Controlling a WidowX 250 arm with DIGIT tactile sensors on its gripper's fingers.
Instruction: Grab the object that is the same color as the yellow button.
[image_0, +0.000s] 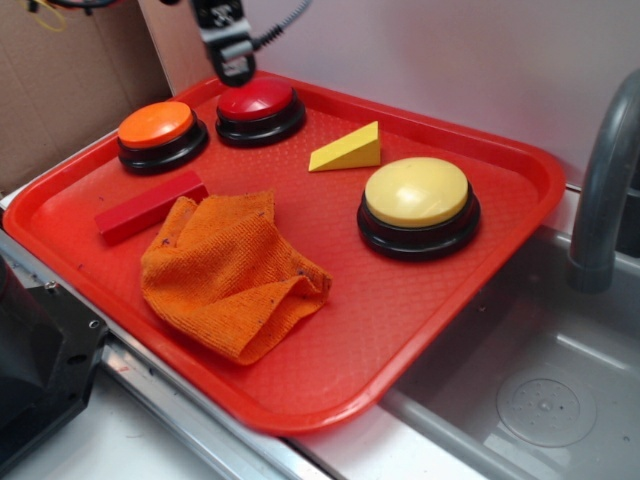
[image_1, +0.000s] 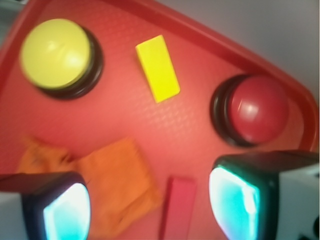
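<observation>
Red tray (image_0: 480, 330): holds all items.
Yellow wedge block (image_0: 347, 150): on tray floor, between red button (image_0: 260, 108) and yellow button (image_0: 417, 205), apart from both; untouched.
Orange button (image_0: 158, 134): left of red button.
Red bar (image_0: 150, 206): just beside orange cloth (image_0: 230, 275).
Gripper (image_0: 235, 68): hovering above red button, well apart from wedge; wrist view shows fingers (image_1: 235, 200) spread, nothing between.
Progress: grab not yet begun. Remaining, by judgement: travel to wedge, descend, close, lift.
</observation>
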